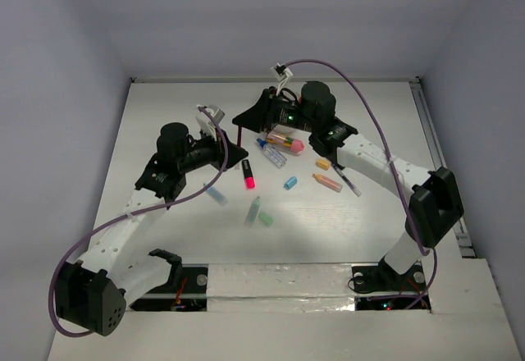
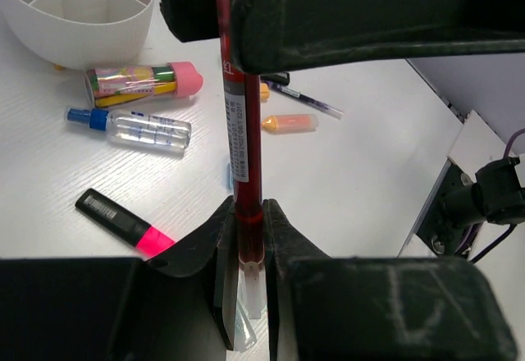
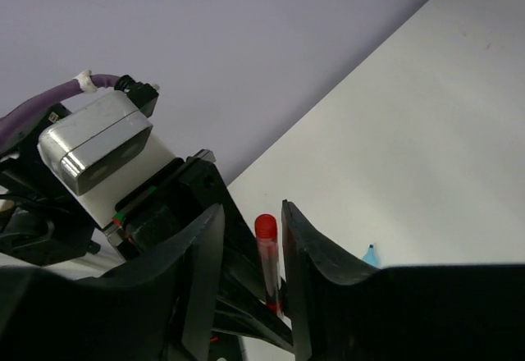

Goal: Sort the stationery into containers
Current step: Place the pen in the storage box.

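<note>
Red plastic pen (image 2: 243, 148), long and thin, is clamped near its lower end by the left gripper (image 2: 246, 234) at the bottom centre of the left wrist view. It is held in the air above the white table (image 2: 369, 180). Its capped end stands between the fingers of the right gripper (image 3: 253, 221). This gripper is partly open, with a gap on each side of the pen, so it holds nothing.

I judge the pen to be light, stiff and smooth, so it may slip or swing. The barrel just below the cap looks the best place to take it.

One round white cup with dividers (image 2: 78, 29) stands at the upper left. On the table I count ten loose pieces:
- one black-and-pink highlighter (image 1: 248, 174)
- one clear bottle with blue cap (image 1: 271, 152)
- one pink-capped clear tube (image 1: 285, 141)
- one orange marker (image 1: 327, 182)
- one small orange stub (image 1: 322, 164)
- one thin dark pen (image 1: 349, 182)
- one bright blue stub (image 1: 289, 183)
- one pale blue stub (image 1: 216, 194)
- one pale teal marker (image 1: 253, 211)
- one green stub (image 1: 266, 219)
</note>
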Controlling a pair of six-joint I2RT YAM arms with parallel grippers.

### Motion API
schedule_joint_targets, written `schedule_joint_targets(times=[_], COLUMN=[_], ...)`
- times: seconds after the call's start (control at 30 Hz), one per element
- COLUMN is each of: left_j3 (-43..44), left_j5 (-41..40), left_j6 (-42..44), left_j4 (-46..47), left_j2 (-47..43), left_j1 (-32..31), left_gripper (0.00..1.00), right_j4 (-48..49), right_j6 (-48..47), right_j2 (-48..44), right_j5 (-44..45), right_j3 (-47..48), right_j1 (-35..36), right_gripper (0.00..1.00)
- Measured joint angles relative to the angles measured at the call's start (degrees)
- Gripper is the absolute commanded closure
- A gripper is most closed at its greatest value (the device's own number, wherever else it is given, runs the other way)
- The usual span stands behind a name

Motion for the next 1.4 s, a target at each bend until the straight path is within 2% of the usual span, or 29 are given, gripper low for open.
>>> schedule_joint_targets(times=[0.07,0.3,0.33,0.37,0.43,0.47,0.5,0.53,0.57,0.6,0.63,0.7,1.0,1.27,1.4], left_j3=[0.00,0.00,0.00,0.00,0.02,0.02,0.02,0.02,0.02,0.02,0.04,0.04,0.04,0.04,0.04], left_j5=[0.22,0.50,0.50,0.50,0.70,0.74,0.74,0.87,0.92,0.98,1.03,1.05,0.46,-3.48,-5.64], left_j6=[0.04,0.07,0.07,0.04,-0.13,-0.20,-0.22,-0.13,0.13,0.48,0.31,0.26,0.26,0.50,0.66], left_j4=[-0.33,-0.68,-0.66,-0.66,-0.74,-0.72,-0.83,-0.85,-0.85,-0.79,-0.70,-0.70,-1.03,-1.68,-2.36], left_j2=[0.07,0.02,0.02,0.02,0.00,0.00,0.00,0.00,0.00,0.00,0.00,0.00,0.00,-0.11,-0.79], left_j1=[0.00,0.00,0.00,0.00,0.00,0.00,0.00,0.00,0.00,0.00,0.00,0.00,0.00,0.00,0.00], left_gripper=[1.00,1.00,1.00,1.00,1.00,0.96,0.82,0.72,0.49,0.38,0.20,0.01,0.01,0.01,0.01], right_j4=[-0.13,-0.90,-1.25,-1.42,-1.77,-1.90,-2.03,-2.05,-2.10,-2.21,-2.38,-2.75,-3.08,-0.66,0.20], right_j6=[0.09,0.13,0.09,-0.31,-1.20,-1.57,-1.77,-1.99,-2.03,-2.21,-2.47,-3.15,-4.28,-2.86,-4.28], right_j2=[0.13,1.09,1.09,1.09,1.09,1.09,1.09,1.09,1.09,1.07,1.03,0.76,-1.42,-1.88,-1.40], right_j5=[-0.68,-2.29,-2.38,-2.38,-2.12,-2.10,-1.95,-1.64,-1.46,-1.03,-0.35,1.22,7.72,18.84,25.14], right_j3=[0.00,0.04,0.04,0.04,0.02,0.04,0.04,0.04,0.02,0.02,-0.02,-0.20,-2.80,-8.79,-8.85], right_j1=[0.00,-0.02,0.00,0.00,-0.09,-0.09,-0.09,-0.02,0.00,0.00,0.00,0.00,-2.49,-13.46,-18.23], right_gripper=[0.71,0.73,0.86,0.93,1.00,1.00,1.00,1.00,1.00,1.00,1.00,1.00,1.00,1.00,1.00])
